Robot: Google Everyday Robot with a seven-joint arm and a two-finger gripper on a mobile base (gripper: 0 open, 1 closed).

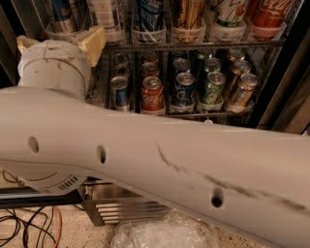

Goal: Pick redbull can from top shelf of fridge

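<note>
The redbull can [63, 12], blue and silver, stands in a translucent cup at the left end of the top shelf [193, 44], its top cut off by the frame. My gripper [60, 39] is just below and in front of it at the upper left. Its two cream fingers [94, 41] are spread wide on either side of the round white wrist, open and holding nothing. My thick white arm [169, 160] crosses the whole view and hides the lower part of the fridge [286, 97].
More tall cans stand in cups to the right along the top shelf, among them a wider blue-and-white can [149, 14] and a Coca-Cola can [266, 14]. Short soda cans [152, 94] fill the rack below. Cables [29, 227] and a plastic bag [164, 232] lie on the floor by the steel grille [126, 210].
</note>
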